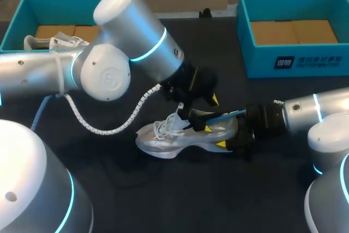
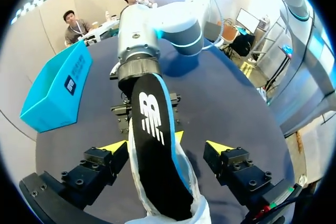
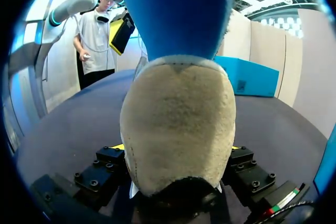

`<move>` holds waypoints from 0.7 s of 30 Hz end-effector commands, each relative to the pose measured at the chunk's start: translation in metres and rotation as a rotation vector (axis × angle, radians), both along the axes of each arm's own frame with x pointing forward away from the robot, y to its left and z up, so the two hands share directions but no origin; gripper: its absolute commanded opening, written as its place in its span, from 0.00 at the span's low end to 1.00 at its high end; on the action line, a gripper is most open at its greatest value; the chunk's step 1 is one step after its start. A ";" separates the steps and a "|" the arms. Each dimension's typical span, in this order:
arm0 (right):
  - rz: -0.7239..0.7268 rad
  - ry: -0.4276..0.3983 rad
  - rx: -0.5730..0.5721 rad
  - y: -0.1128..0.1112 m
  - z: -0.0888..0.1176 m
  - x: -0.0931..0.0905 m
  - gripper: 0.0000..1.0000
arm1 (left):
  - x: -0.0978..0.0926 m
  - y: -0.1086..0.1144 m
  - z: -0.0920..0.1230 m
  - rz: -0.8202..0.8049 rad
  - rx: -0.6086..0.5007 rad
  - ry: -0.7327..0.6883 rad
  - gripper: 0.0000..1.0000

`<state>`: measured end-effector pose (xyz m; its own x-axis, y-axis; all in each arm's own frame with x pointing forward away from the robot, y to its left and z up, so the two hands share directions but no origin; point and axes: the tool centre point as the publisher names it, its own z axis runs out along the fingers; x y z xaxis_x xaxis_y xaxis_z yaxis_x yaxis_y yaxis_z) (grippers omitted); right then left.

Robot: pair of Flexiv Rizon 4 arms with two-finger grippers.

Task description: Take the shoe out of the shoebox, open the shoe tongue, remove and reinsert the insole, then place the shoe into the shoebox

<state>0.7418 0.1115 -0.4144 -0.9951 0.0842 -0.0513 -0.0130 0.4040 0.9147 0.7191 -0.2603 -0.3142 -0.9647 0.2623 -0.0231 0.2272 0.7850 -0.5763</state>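
Black table point(image 1: 180, 200) carries everything. L arm point(image 1: 109, 64) comes in from the left and reaches to mid-table; R arm point(image 1: 311, 110) comes in low from the right.

Two teal boxes at the far edge:
- left shoebox point(image 1: 22, 20), far left, w/ a pale second shoe point(image 1: 54, 42) inside.
- right shoebox point(image 1: 289, 61), far right, cardboard floor showing.

Shoe point(image 1: 169, 140), white/silver, lies mid-table on its sole, out of both boxes, toe to the left and heel to the right, laces loose on top. In the right wrist view its cream heel point(image 3: 178, 124) sits directly ahead of the fingers.

Insole point(image 1: 221, 117), black top w/ blue edge, sticks partway out of the shoe opening and slants up toward the right. In the left wrist view it point(image 2: 155, 145) rises out of the shoe's mesh collar point(image 2: 194, 203), running toward the R arm point(image 2: 157, 30) beyond. Its blue underside point(image 3: 173, 9) shows above the heel in the right wrist view.

R gripper point(image 1: 229, 135) is at the heel, clenched on the shoe, w/ a yellow tip pressed to each side point(image 3: 176, 148).

L gripper point(image 1: 197, 102) hangs just above the shoe opening, jaws released. Insole passes between its fingers point(image 2: 165, 148); one finger point(image 2: 113, 146) is close beside it, the other stands apart.
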 end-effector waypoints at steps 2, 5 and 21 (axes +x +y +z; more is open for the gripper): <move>-0.001 0.000 -0.004 0.002 0.000 0.000 0.00 | 0.001 -0.008 -0.009 0.036 -0.014 -0.001 0.91; -0.001 0.000 -0.004 0.002 0.000 0.000 0.00 | 0.004 -0.010 -0.010 0.054 -0.021 0.003 0.89; -0.001 0.000 -0.004 0.002 0.000 0.000 0.00 | 0.014 -0.014 -0.019 0.097 -0.021 0.012 0.24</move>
<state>0.7418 0.1115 -0.4144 -0.9951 0.0842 -0.0513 -0.0130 0.4041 0.9146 0.7319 -0.2717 -0.3303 -0.9857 0.1679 -0.0156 0.1442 0.7917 -0.5937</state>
